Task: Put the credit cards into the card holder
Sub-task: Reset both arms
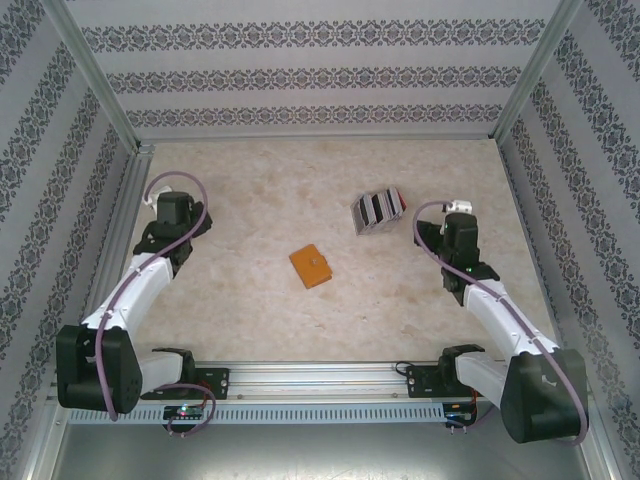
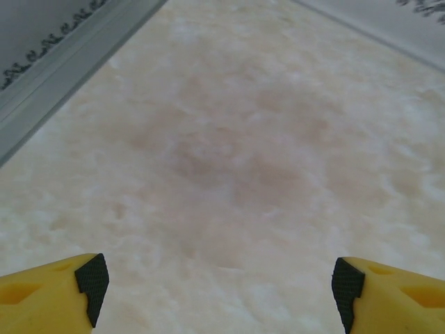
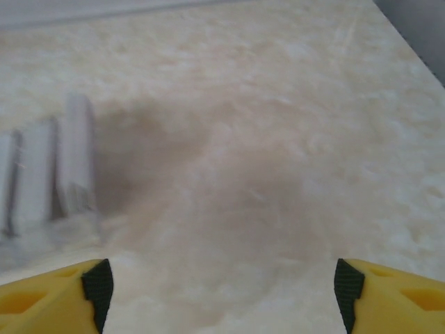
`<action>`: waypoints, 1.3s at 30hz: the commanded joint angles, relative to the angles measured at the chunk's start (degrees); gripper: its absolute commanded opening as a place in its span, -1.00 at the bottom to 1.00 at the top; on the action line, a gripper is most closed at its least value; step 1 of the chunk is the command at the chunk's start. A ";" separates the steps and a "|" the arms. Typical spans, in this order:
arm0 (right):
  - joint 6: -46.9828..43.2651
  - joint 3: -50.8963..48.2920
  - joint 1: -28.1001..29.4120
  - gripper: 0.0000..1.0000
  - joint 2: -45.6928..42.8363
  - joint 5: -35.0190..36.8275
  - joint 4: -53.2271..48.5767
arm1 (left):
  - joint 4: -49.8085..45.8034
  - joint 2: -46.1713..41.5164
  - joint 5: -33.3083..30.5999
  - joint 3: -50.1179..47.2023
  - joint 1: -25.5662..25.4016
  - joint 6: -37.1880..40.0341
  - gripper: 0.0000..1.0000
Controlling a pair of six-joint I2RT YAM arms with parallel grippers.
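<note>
Listing by view, top external first.

Item: card holder (image 1: 311,266), orange, square, lying flat near the middle of the table (image 1: 250,190), apparently folded shut. Nothing touches it.
Item: credit cards (image 1: 377,211), a fanned grey stack with some reddish faces, at 1 o'clock from the holder and apart from it.
Item: left arm (image 1: 150,270), its wrist at 9 o'clock from the holder, well apart.
Item: right arm (image 1: 480,290), its wrist at 3 o'clock from the cards, near them.

Left wrist view.
Item: left gripper (image 2: 219,285), yellow fingers with black pads (image 2: 92,278), spread wide, nothing between them. Bare marbled table ahead and a metal frame rail (image 2: 62,62) at 10 o'clock.

Right wrist view.
Item: right gripper (image 3: 219,285), jaws likewise wide and empty. The cards show blurred at 9 o'clock, off the line between the fingers.

Handling note, our judgement: the task stands at its end, with the arms going back to rest. We reckon the right gripper should go back to its rest pose, empty. The thin cards stand on edge, leaning together, and we would leave them as they are. The left gripper should go back to its rest pose too, leaving the orange item alone.
</note>
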 commanded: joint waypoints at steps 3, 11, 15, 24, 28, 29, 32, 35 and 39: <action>-2.88 -4.17 -1.86 0.72 3.67 6.65 16.54 | 29.19 0.04 -1.90 -14.38 0.74 12.28 0.75; -4.00 -7.96 -4.23 0.72 12.12 1.59 34.07 | 42.28 9.02 6.72 -15.78 0.85 22.44 0.98; -5.47 -9.98 -4.49 0.91 16.35 -1.14 42.75 | 59.64 15.89 10.23 -22.63 0.91 23.73 0.99; -6.63 -7.52 -4.29 0.96 25.19 -4.75 48.34 | 54.21 20.01 16.02 -17.69 1.02 26.02 0.99; -6.64 -7.38 -4.29 0.96 24.91 -4.78 47.58 | 54.09 19.99 16.11 -17.61 1.06 26.02 0.99; -6.66 -7.25 -4.29 0.96 24.78 -4.75 47.16 | 54.11 19.94 16.11 -17.63 1.02 26.02 0.99; -6.69 -7.29 -4.29 0.96 24.86 -4.69 47.33 | 54.11 19.94 16.03 -17.63 1.02 26.02 0.99; -6.72 -7.29 -4.25 0.96 24.91 -4.69 47.45 | 54.13 20.02 16.11 -17.61 1.02 26.02 0.99; -6.76 -7.24 -4.21 0.96 24.99 -4.70 47.39 | 54.00 20.06 16.12 -17.56 1.02 26.02 0.99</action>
